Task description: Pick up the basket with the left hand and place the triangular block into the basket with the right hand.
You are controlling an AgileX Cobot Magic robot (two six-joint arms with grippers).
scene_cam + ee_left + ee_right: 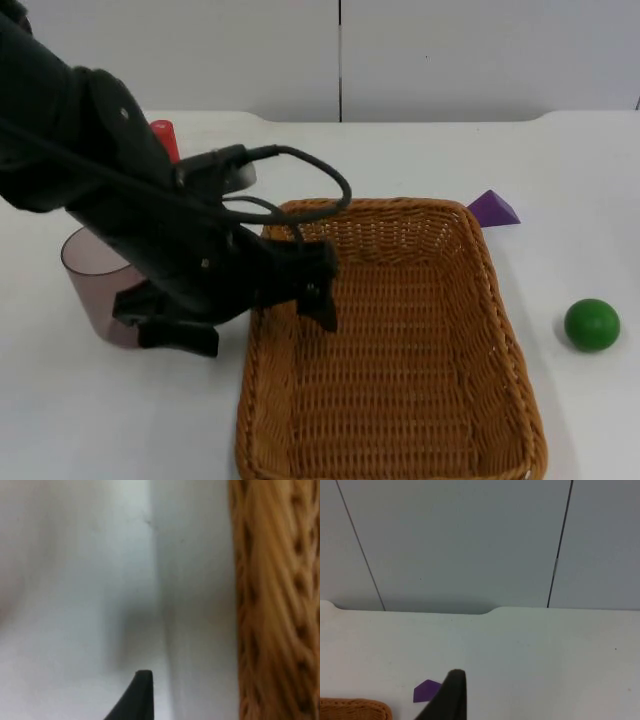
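Top view: left gripper at basket rim, open and empty; next, grasp and lift; purple triangular block untouched

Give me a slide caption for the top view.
Left tool at the wicker basket's left rim; purple triangular block waits behind the basket, green ball to its right.

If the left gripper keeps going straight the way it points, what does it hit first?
Probably the white table just outside the basket rim; the left gripper points down beside that rim, though depth is unclear.
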